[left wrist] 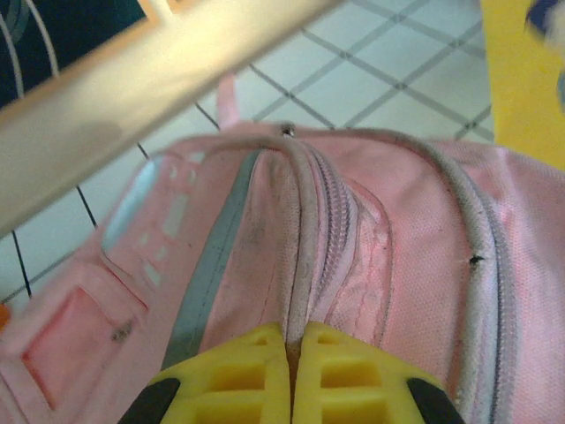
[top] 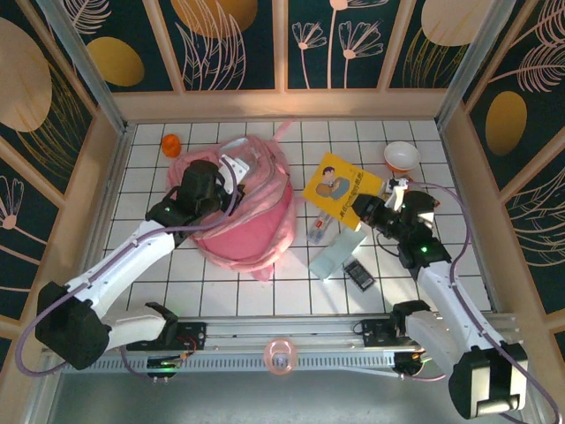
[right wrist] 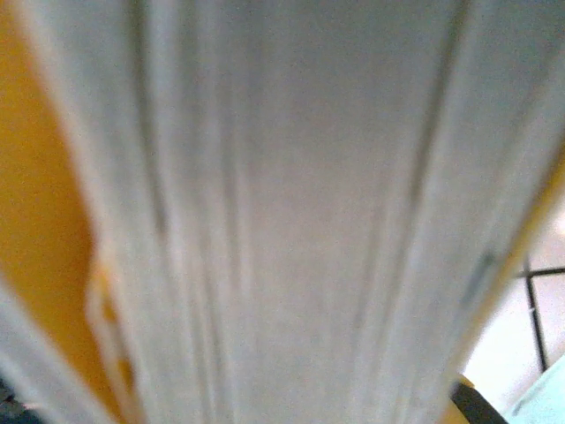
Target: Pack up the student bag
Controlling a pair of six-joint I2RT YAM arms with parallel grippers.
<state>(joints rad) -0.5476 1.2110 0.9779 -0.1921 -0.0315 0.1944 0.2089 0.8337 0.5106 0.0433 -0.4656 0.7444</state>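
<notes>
The student bag is a big soft pink backpack lying left of the table's middle. My left gripper sits over the bag's middle. In the left wrist view its yellow fingers are shut on a grey-pink piped edge beside the bag's zipper. A yellow book with a cartoon cover lies right of the bag. My right gripper is at the book's near right corner and grips it. The book's white page edges show blurred and very close in the right wrist view.
An orange object lies at the far left and a white bowl at the far right. A pale teal case, a black device and a pen-like item lie near the book. A pink ring sits at the front rail.
</notes>
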